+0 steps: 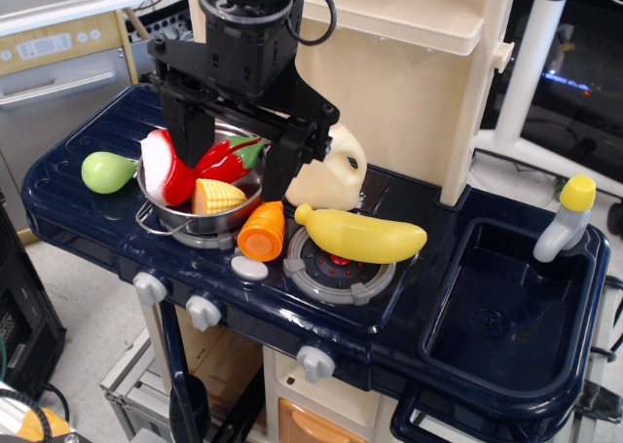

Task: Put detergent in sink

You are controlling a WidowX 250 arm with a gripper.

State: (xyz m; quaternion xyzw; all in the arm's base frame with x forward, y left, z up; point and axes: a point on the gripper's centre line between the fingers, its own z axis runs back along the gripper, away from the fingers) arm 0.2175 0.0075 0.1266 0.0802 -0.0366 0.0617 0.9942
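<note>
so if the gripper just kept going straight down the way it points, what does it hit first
Probably the steel pot and the toy food in it: the gripper points down with its fingers spread over the pot's rim. The right finger comes down close to the carrot, so it might clip that first; depth is unclear.

The black robot arm descends from the top edge with a round ribbed wrist, its black two-fingered gripper [237, 161] pointing straight down, jaws spread wide apart, the long flat fingers [191, 136] hanging vertical.
</note>
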